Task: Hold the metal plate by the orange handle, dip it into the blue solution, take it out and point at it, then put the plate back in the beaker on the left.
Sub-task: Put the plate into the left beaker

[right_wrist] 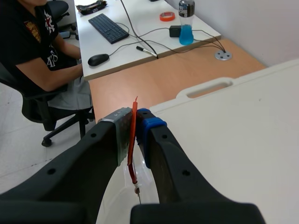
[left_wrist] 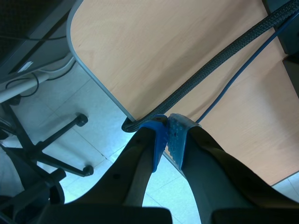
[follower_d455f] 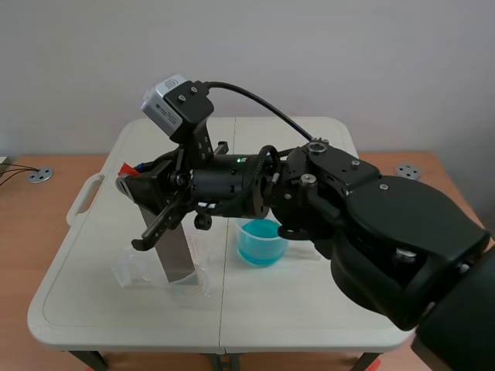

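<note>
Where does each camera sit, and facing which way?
Scene: between the arms, facing across the white table; right arm crosses, holding the metal plate.
Left wrist: off-table, facing floor and wooden desk; left pincer shut, empty.
Right wrist: over the table, facing a seated person; right pincer clamps the orange handle.
Shared: scene and right wrist show that table.

Dull grey metal plate (follower_d455f: 178, 255), smooth and flat; glossy clear beaker (follower_d455f: 267, 224); tabletop (follower_d455f: 309, 309) matt cream plastic; right pincer (right_wrist: 135, 123) matt black.
</note>
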`<action>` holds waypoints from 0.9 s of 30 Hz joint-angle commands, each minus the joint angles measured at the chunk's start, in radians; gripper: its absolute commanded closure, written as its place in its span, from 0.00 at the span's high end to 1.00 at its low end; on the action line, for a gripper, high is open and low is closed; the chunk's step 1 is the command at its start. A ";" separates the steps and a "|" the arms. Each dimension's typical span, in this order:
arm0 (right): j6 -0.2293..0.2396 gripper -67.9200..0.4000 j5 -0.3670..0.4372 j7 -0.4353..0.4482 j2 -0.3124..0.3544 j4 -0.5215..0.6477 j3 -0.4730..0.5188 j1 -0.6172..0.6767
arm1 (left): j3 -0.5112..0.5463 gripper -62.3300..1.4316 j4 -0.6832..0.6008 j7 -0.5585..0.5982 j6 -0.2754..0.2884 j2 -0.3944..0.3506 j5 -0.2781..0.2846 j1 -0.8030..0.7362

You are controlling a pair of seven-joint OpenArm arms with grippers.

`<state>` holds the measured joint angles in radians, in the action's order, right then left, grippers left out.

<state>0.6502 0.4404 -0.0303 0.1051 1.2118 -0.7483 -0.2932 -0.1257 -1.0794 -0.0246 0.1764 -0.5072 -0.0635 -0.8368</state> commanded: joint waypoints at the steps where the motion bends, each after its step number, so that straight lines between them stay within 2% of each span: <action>1: 0.001 0.02 0.012 0.019 -0.017 0.001 0.001 -0.016 | 0.002 0.07 -0.004 0.006 -0.001 -0.006 0.000 -0.008; 12: 0.001 0.02 0.011 0.023 -0.017 -0.048 0.001 -0.014 | 0.002 0.07 -0.004 0.006 -0.001 -0.006 0.000 -0.008; 27: 0.001 0.02 0.004 0.027 -0.016 -0.048 0.001 0.018 | 0.002 0.07 -0.004 0.006 -0.001 -0.006 -0.001 -0.008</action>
<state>0.6502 0.4362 -0.0227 0.0940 1.1545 -0.7483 -0.2546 -0.1257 -1.0794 -0.0246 0.1764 -0.5072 -0.0635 -0.8368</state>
